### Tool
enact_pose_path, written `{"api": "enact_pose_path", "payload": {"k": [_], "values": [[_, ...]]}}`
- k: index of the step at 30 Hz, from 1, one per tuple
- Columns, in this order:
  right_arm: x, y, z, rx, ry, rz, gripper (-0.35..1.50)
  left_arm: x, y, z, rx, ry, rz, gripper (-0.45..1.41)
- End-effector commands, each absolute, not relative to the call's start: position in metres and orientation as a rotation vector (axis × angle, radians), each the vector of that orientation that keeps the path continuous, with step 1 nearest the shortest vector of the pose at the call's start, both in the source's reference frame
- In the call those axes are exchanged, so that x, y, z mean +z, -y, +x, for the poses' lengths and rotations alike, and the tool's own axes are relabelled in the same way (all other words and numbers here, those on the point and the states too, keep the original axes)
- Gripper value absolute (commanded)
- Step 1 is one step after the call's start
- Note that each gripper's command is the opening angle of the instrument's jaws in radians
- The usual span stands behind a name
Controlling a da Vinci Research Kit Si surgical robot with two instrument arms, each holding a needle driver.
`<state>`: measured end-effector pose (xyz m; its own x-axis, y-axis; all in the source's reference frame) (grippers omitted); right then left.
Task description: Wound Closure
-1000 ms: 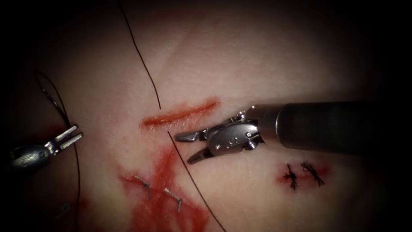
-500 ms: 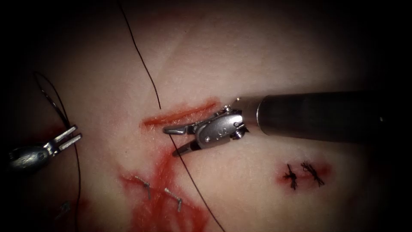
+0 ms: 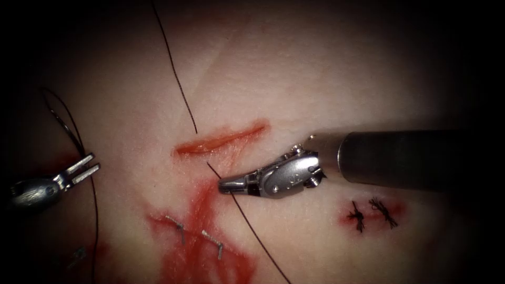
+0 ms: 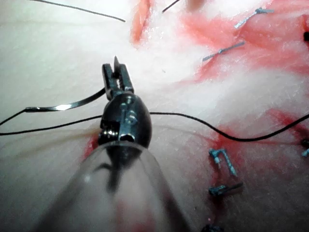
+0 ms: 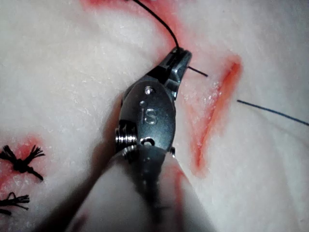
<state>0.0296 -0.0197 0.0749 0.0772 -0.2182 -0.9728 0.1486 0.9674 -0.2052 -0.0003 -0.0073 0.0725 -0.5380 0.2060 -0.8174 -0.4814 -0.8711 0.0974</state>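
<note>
The cut [image 3: 221,139] is a short red slit in the tissue [image 3: 315,68]. Black thread [image 3: 179,84] enters the tissue just above the cut, comes out below it and runs down toward the front. My right tool [image 3: 223,185] reaches in from the right and is shut on that thread just below the cut; its jaws [image 5: 179,54] pinch the thread [image 5: 159,19] beside the cut [image 5: 212,116]. Far to the left of the cut, my left tool [image 3: 96,161] is shut on the curved needle [image 3: 63,118]. The needle [image 4: 63,106] lies outside the tissue, gripped near one end by the left jaws [image 4: 117,67].
Grey-blue knotted stitches sit in a patch of red fluid [image 3: 205,257] below the cut. Two knotted black sutures [image 3: 357,215] [image 3: 384,210] lie to the right under the right shaft [image 3: 410,158]. Thread trails down from the left tool.
The right tool's open jaws moved left onto the thread, then closed on it and dropped slightly lower. The left tool and needle have not moved.
</note>
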Motion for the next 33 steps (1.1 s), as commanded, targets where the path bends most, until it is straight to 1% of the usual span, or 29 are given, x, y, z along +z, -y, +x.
{"api": "enact_pose_path", "payload": {"k": [1,5,8,19,24,25,28,31,33], "values": [[0.074,0.021,0.0281,-0.263,-1.475,-0.014,-0.35,0.073,0.007,-0.0009,2.412,-0.438,-1.227,-0.45],[0.071,0.024,0.0246,-0.281,-1.463,0.067,-0.35,0.073,0.007,-0.0014,2.410,-0.435,-1.233,-0.45],[0.069,0.026,0.0233,-0.286,-1.468,0.083,-0.35,0.073,0.007,-0.0014,2.410,-0.433,-1.236,-0.45],[0.068,0.032,0.0213,-0.318,-1.438,0.157,-0.35,0.073,0.007,-0.0016,2.410,-0.432,-1.238,-0.45],[0.067,0.032,0.0215,-0.309,-1.436,0.168,-0.35,0.073,0.007,-0.0017,2.410,-0.431,-1.240,-0.45],[0.067,0.031,0.0217,-0.286,-1.430,0.174,-0.01,0.073,0.007,-0.0017,2.410,-0.432,-1.239,-0.45],[0.066,0.028,0.0226,-0.203,-1.406,0.156,0.53,0.073,0.007,-0.0018,2.409,-0.430,-1.242,-0.45],[0.066,0.025,0.0238,-0.193,-1.419,0.175,0.69,0.073,0.007,-0.0018,2.409,-0.430,-1.242,-0.45],[0.066,0.024,0.0247,-0.212,-1.430,0.163,0.76,0.073,0.007,-0.0018,2.410,-0.430,-1.242,-0.45]]}}
